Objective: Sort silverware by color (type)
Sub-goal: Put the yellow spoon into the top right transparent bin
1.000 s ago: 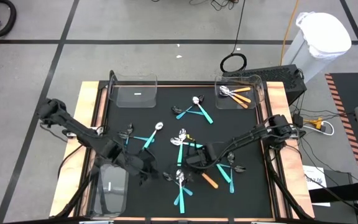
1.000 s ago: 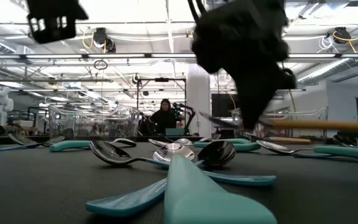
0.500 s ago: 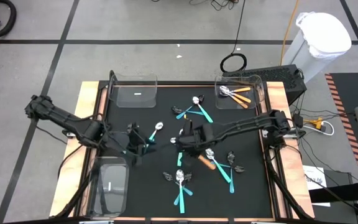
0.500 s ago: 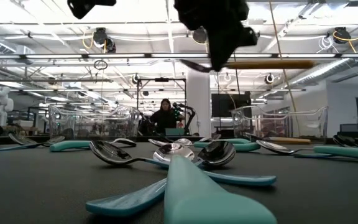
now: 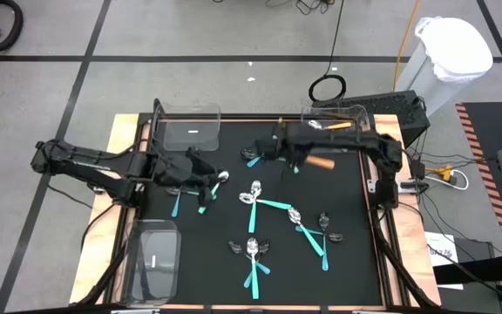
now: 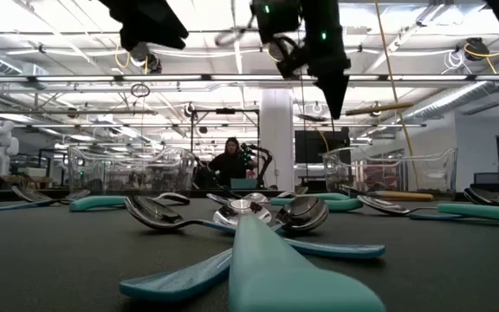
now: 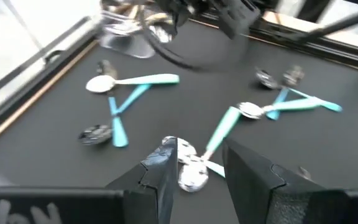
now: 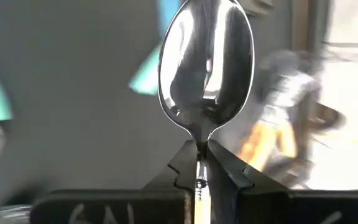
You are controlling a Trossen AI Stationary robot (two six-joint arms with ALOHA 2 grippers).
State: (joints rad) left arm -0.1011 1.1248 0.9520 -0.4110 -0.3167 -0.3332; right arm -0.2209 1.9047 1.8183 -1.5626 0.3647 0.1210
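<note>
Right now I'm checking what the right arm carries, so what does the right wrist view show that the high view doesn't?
Only the right wrist view shows the right gripper shut on the neck of a spoon below its shiny bowl. Only the high view shows the end of that spoon's orange handle. Both show the held spoon and teal spoons.

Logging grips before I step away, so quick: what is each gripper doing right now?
Left gripper: open, holding nothing, above the teal spoons.
Right gripper: shut on an orange-handled spoon, lifted near the bin with orange pieces.
</note>
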